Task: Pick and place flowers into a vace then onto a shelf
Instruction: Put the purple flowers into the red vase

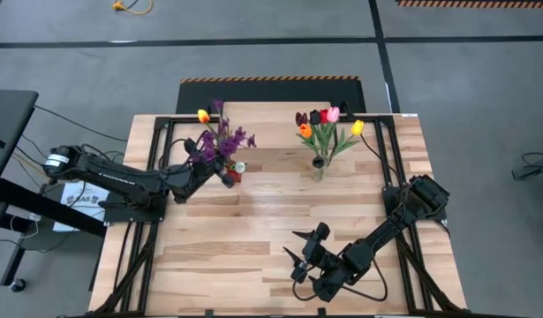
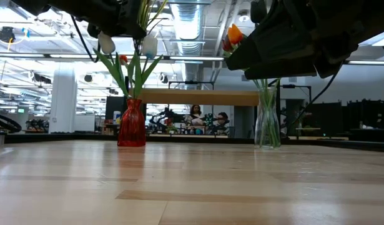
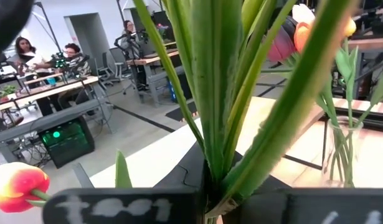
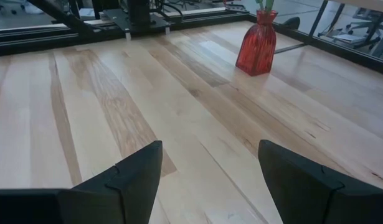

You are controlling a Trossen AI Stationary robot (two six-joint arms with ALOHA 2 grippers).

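Red vase (image 2: pixel 132 123) beside glass vase (image 2: pixel 267 126)

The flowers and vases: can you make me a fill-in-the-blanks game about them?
1. The left gripper holds a bunch of flowers over the ____ vase.
2. Some other flowers stand in a ____ glass vase.
3. The right gripper has its fingers ____ with nothing between them.
4. Both vases stand on the wooden ____.

Missing words: red; clear; open; table
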